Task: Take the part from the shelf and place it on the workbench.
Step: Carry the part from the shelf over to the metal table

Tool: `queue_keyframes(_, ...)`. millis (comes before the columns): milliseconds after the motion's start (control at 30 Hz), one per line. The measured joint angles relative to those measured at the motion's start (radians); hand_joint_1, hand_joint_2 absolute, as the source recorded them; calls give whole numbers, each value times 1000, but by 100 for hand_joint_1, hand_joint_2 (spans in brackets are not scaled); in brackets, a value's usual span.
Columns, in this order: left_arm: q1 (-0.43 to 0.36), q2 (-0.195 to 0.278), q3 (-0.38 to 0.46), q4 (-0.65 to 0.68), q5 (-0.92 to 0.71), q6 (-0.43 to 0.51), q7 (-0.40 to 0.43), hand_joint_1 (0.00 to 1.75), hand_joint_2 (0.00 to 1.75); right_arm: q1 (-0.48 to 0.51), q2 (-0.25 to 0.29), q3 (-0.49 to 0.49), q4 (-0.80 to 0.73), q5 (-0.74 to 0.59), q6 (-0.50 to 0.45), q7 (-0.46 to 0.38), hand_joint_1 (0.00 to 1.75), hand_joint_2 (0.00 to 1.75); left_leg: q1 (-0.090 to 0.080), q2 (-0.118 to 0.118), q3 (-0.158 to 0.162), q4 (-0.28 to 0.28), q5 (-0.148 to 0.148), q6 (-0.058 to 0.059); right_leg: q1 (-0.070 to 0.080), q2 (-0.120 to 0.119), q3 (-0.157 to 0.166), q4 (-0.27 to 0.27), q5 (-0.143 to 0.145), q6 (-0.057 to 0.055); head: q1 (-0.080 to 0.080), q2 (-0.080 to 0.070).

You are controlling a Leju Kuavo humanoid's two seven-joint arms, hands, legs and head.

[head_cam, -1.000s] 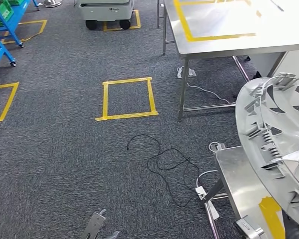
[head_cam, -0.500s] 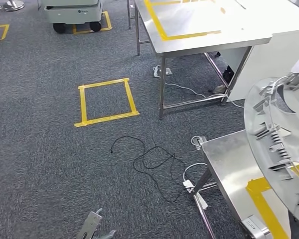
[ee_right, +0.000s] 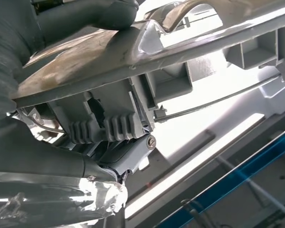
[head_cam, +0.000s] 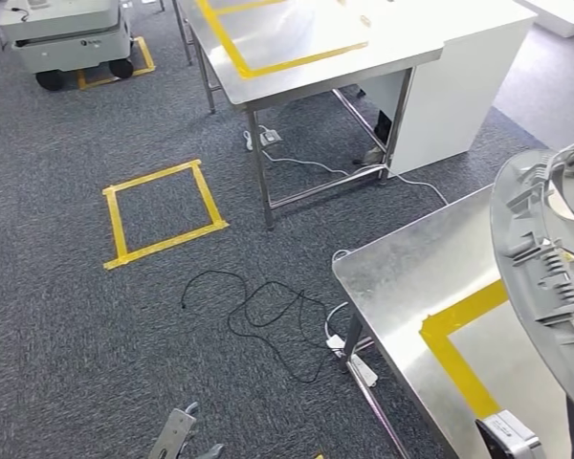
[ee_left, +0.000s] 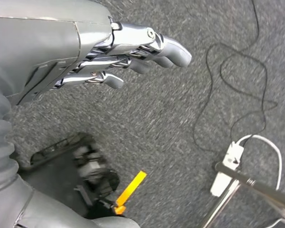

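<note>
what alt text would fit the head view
A large grey plastic part, held up at the right edge, hangs over a steel workbench marked with yellow tape. Black cable lies on grey carpet beside it.

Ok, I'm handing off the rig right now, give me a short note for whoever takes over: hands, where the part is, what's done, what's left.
Right hand: grips the part, a large grey ribbed plastic piece, held up at the robot's right, above the near end of the workbench.
Left hand: holds nothing, fingers stretched out, hanging over the carpet near a black cable.
Done: the part is off the shelf and in hand at the workbench.
Left: lower the part onto the steel top, probably inside the yellow tape outline, then let go.
</note>
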Motion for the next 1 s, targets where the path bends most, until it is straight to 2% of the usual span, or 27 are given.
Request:
queue_keyframes(33, 3, 0, 0, 0, 0, 0, 0, 0, 175, 0, 0, -1, 0, 0, 0, 4, 175, 175, 1, -8, -33, 68, -25, 0, 1, 11, -1, 0, 0, -1, 0, 0)
queue_keyframes(67, 6, 1, 1, 0, 0, 0, 0, 0, 175, 1, 0, -3, 0, 0, 0, 7, 175, 175, 1, -11, -57, 111, -32, 1, 2, 24, 0, 0, 0, -2, -1, 0)
queue_keyframes(100, 7, 1, 1, 0, 1, 0, 0, 0, 175, 1, 0, -4, 0, 0, 0, 9, 175, 175, 1, -13, -63, 116, -18, 4, 3, 37, 0, 0, 1, -2, -1, 0)
queue_keyframes(133, 8, 2, 2, 0, 1, 0, 0, 0, 175, 1, 0, -6, 0, 0, 0, 10, 175, 175, 0, -17, -50, 80, 15, 8, 4, 49, 2, 0, 1, -2, -1, 0)
queue_keyframes(167, 8, 2, 4, 0, 1, 0, 0, 0, 175, 1, 0, -7, 0, 1, 0, 10, 175, 175, 0, -28, -22, 15, 58, 14, 5, 61, 4, 1, 1, -2, -1, 0)
queue_keyframes(200, 7, 2, 6, 0, 1, 0, 0, 0, 175, 1, 0, -8, 0, 1, 0, 11, 175, 175, 0, -46, 10, -55, 92, 20, 6, 73, 5, 1, 0, -1, -1, 0)
queue_keyframes(233, 7, 3, 8, 0, 1, 0, 0, 0, 175, 1, 0, -9, 0, 1, 0, 11, 175, 175, 0, -63, 36, -114, 114, 24, 6, 83, 4, 2, 0, 1, -1, 0)
queue_keyframes(267, 7, 4, 9, 0, 1, 0, -1, 0, 175, 1, 0, -11, 0, 1, 0, 11, 175, 175, 0, -76, 51, -151, 122, 27, 6, 93, 0, 4, 1, 5, 0, 0)
queue_keyframes(300, 6, 4, 10, 0, 1, 0, -1, 0, 175, 1, 0, -12, 0, 2, 0, 12, 175, 175, 0, -80, 57, -165, 120, 28, 6, 101, -4, 4, 3, 10, 0, 0)
queue_keyframes(333, 5, 4, 11, 0, 1, 0, -1, 0, 175, 3, 0, -12, 0, 2, 0, 12, 175, 175, 0, -74, 58, -171, 119, 29, 4, 110, -10, 3, 5, 16, -1, 0)
queue_keyframes(367, 4, 4, 11, 0, 1, 0, -1, 0, 175, 4, 0, -13, 0, 2, 0, 13, 175, 175, 2, -65, 58, -176, 122, 32, 3, 109, -15, 5, 4, 22, -1, 0)
queue_keyframes(433, 2, 1, 12, 0, 1, 0, -2, 0, 175, 5, 0, -14, -2, 0, 0, 18, 175, 175, 4, -45, 61, -188, 129, 40, 4, 72, -38, 43, -21, 29, 5, 0)
queue_keyframes(500, 4, 0, 13, 0, 1, 0, -4, 0, 175, 3, 0, -15, -2, -4, 0, 22, 175, 175, 4, -23, 61, -191, 131, 45, 4, 23, -91, 157, -83, 36, 11, 0)
queue_keyframes(533, 7, 0, 14, 0, 1, 0, -4, 0, 175, 3, 0, -16, -2, -7, 0, 24, 175, 175, 3, -11, 61, -191, 130, 46, 3, 14, -123, 223, -112, 40, 13, 0)
queue_keyframes(567, 9, 0, 15, 0, 2, 0, -4, 0, 175, 3, 0, -19, -2, -11, 0, 26, 175, 175, 2, 1, 61, -191, 129, 46, 2, 10, -145, 270, -126, 44, 13, 0)
queue_keyframes(600, 9, 1, 15, 0, 2, 0, -4, 0, 175, 5, 0, -22, -1, -16, 0, 28, 175, 175, 2, 13, 61, -190, 128, 45, 1, 7, -151, 283, -121, 46, 13, 0)
queue_keyframes(633, 9, 0, 16, 0, 3, 0, -5, 0, 175, 6, 0, -27, 0, -22, 0, 31, 175, 175, 2, 23, 63, -190, 127, 44, 1, 3, -136, 253, -97, 48, 13, 0)
queue_keyframes(667, 9, 0, 16, 0, 3, 0, -6, 0, 175, 8, 0, -32, 0, -28, 0, 33, 175, 175, 2, 32, 65, -189, 124, 41, 0, -7, -102, 190, -62, 49, 13, 0)
queue_keyframes(700, 9, 0, 16, 0, 4, 0, -6, 0, 175, 9, 0, -36, 1, -33, 0, 34, 175, 175, 1, 41, 68, -189, 122, 37, 2, -26, -61, 116, -36, 49, 13, 0)
queue_keyframes(733, 9, 0, 17, 0, 4, 0, -7, 0, 175, 10, 0, -39, 2, -38, 0, 35, 175, 175, -2, 49, 70, -187, 119, 33, 4, -41, -26, 53, -16, 45, 13, 0)
queue_keyframes(767, 9, 1, 17, 0, 5, 0, -8, 0, 175, 12, 0, -43, 3, -43, 0, 36, 175, 175, -4, 55, 72, -185, 116, 28, 6, -50, -5, 15, -8, 40, 12, 0)
queue_keyframes(800, 8, 1, 17, 0, 6, 0, -8, 0, 175, 13, 0, -47, 5, -48, 0, 37, 175, 175, -7, 61, 73, -184, 115, 24, 8, -52, 3, 1, -9, 33, 11, 0)
queue_keyframes(867, 7, 1, 18, 0, 8, 0, -10, 0, 175, 18, 0, -57, 9, -59, 0, 38, 175, 175, -7, 70, 74, -181, 113, 17, 7, -33, 0, 2, -5, 21, 10, 0)
queue_keyframes(933, 5, 1, 18, 0, 9, 0, -10, 0, 175, 19, 0, -66, 12, -70, 0, 37, 175, 175, -3, 43, 63, -150, 85, 6, 4, -17, -2, 1, -1, 9, 9, 0)
queue_keyframes(1000, 6, 2, 18, 0, 10, 0, -11, 0, 175, 19, 0, -74, 15, -80, 0, 35, 175, 175, 0, 3, 18, -44, 21, -1, 3, 0, -4, 0, 3, 0, 6, 0)
